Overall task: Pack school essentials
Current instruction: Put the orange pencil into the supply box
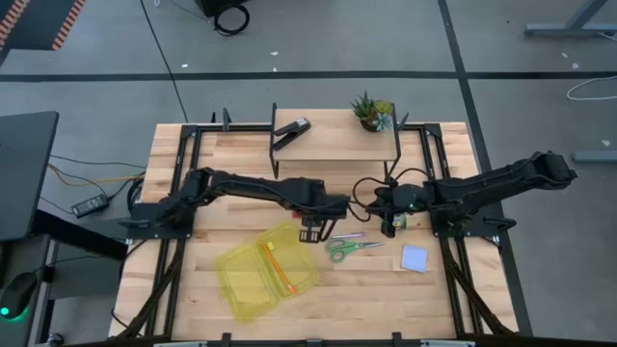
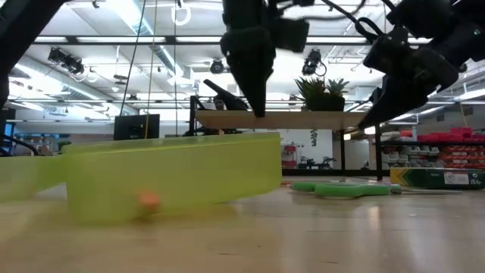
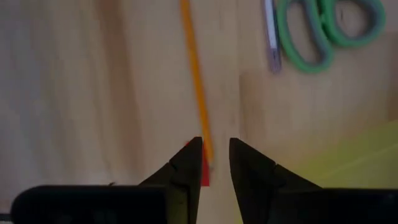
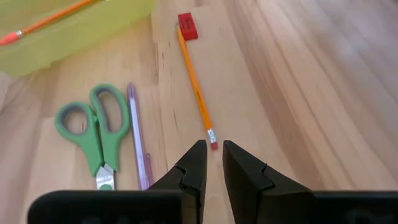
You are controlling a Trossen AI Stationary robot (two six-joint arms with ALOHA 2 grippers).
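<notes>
An orange pencil (image 4: 196, 87) lies on the table with a small red eraser (image 4: 187, 26) at its pointed end. Beside it lie a purple pen (image 4: 138, 137) and green-handled scissors (image 1: 349, 249). An open yellow-green case (image 1: 260, 280) holds another orange pencil (image 1: 277, 268). A pale blue notepad (image 1: 415, 258) and a small green box (image 2: 436, 178) rest at the right. My left gripper (image 3: 216, 144) hangs above the eraser, pointing down, open by a small gap and holding nothing. My right gripper (image 4: 214, 146) slants down above the pencil's rubber end, open by a narrow gap, also holding nothing.
A raised wooden shelf (image 1: 337, 145) at the table's far side carries a black stapler (image 1: 292, 130) and a small potted plant (image 1: 371, 113). Black frame rails run along the table's left and right sides. Bare wood lies near the front edge, right of the case.
</notes>
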